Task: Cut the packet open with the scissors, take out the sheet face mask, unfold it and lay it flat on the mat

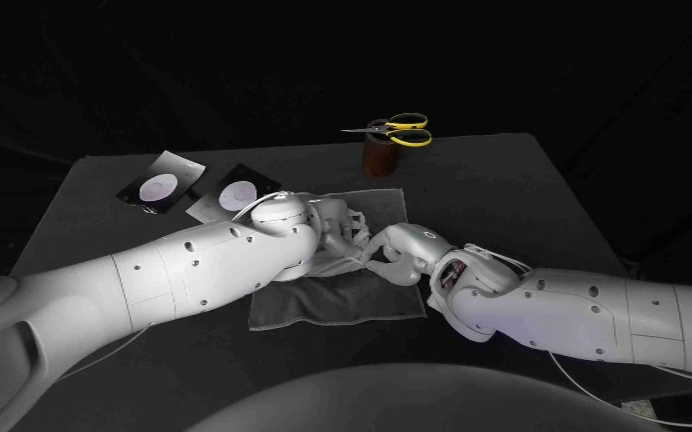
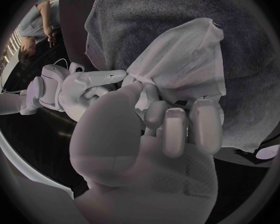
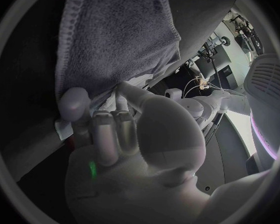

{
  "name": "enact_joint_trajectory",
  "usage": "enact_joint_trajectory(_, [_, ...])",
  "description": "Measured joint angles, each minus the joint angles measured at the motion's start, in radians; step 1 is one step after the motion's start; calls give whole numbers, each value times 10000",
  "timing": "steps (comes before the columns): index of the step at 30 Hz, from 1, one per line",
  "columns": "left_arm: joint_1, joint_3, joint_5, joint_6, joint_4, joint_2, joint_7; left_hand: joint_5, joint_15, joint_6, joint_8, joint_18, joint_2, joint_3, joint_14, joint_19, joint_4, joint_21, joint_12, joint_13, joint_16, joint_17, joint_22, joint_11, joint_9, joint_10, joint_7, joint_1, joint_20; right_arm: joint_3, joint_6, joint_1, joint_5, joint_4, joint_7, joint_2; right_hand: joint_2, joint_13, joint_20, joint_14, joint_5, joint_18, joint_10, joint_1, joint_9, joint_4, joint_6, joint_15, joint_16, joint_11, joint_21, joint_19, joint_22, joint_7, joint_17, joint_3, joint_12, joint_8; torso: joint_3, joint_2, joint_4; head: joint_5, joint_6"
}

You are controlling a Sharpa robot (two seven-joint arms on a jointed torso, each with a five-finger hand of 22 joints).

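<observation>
**Two hands on one sheet face mask (image 2: 177, 59), over the mat (image 1: 339, 302)**

Surroundings: the yellow-handled scissors (image 1: 392, 130) rest across the top of a brown holder (image 1: 379, 157) at the far edge of the black table (image 1: 490, 182). They are beyond both hands, well apart from them and untouched. One dark packet (image 1: 162, 184) with a pale oval on it lies outboard of the left forearm, and a second like it (image 1: 231, 195) lies just beside the first, partly tucked behind that forearm. Neither hand touches them. The two forearms converge over the grey mat and cover most of its middle in the head view.

Left hand (image 2: 152, 149): fingers curled in and gripping the white mask, thumb pressed against its gathered lower edge. The mask fans out from the fingertips, crumpled and only partly opened, with the mat directly behind it.

Right hand (image 2: 77, 89): it meets the left hand fingertip to fingertip and pinches the same gathered edge of the mask. In its own wrist view the right hand (image 3: 127, 144) has its fingers curled at the mat's (image 3: 115, 30) hem, with white sheet showing under them.
</observation>
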Motion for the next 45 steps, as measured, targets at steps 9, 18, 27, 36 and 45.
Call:
enact_joint_trajectory(9, [28, -9, -241, 231, -40, 123, -54, -4, -35, -74, -66, 0, 257, 91, 35, 0, -141, 0, -147, -224, -1, 0, -3, -12, -28, -65, -72, 937, 0, 0, 0, 0, -31, 1, -28, 8, 0, 0, 0, -15, 0, 0, -1, 0, 2, 0, -8, 15, -26, -1, -5, 0, -10, -8, 5, 0, -11, 0, 0, -1, -5, -29, 0])
enact_joint_trajectory(18, [62, 11, -232, 345, 150, 79, 41, -50, 71, -213, -1118, -1, 219, 1447, 7, -96, -546, -48, -422, -599, -1, 0, -5, 231, -76, -423, 261, 1881, 95, 3, 3, 2, -55, -7, -54, 11, 0, -8, 0, -16, 0, 0, -1, 0, -9, 0, 55, 16, 3, -1, -5, 0, -1, -7, 9, 0, -12, 6, -3, 1, -5, -58, 0])
enact_joint_trajectory(27, [68, 19, -21, 352, 268, -25, 173, 60, 189, -109, -1327, -2, 285, 2358, -5, -124, -608, -95, -468, -518, -1, 0, -3, 376, -80, -419, 395, 1925, 236, 6, 8, 4, -83, -22, -78, 18, 0, -5, 0, -16, 0, 1, -1, 0, 21, 0, 58, 17, 1, -1, -5, 0, -1, -11, 8, 0, -36, 20, -11, 1, 6, -42, 0])
enact_joint_trajectory(36, [66, 31, 309, 298, 314, -127, 305, 65, 239, -272, -1221, -2, 296, 4072, 15, -158, -1932, -96, -552, -613, -2, 0, 2, 377, -388, -421, 484, 1430, 270, 9, 15, 7, -116, -33, -102, 23, 0, 0, 0, -16, 1, 0, -2, 0, 10, -27, 91, 17, -8, -2, -5, 0, -5, -49, 0, -27, -37, 19, -11, 1, 6, -17, 0])
enact_joint_trajectory(45, [27, 17, 490, 38, 258, -189, 431, 66, 239, -290, -1138, -1, 344, 4908, 14, -122, -2383, -94, -553, -483, -3, 0, 2, 448, -161, -350, 464, 1111, 306, 11, 24, 8, -140, -33, -119, 27, 0, 0, 0, -17, 0, 0, -17, 0, -7, -27, 123, 17, 3, -17, -6, 0, -6, -42, 3, -27, -39, 12, -2, 0, 1, 2, 0])
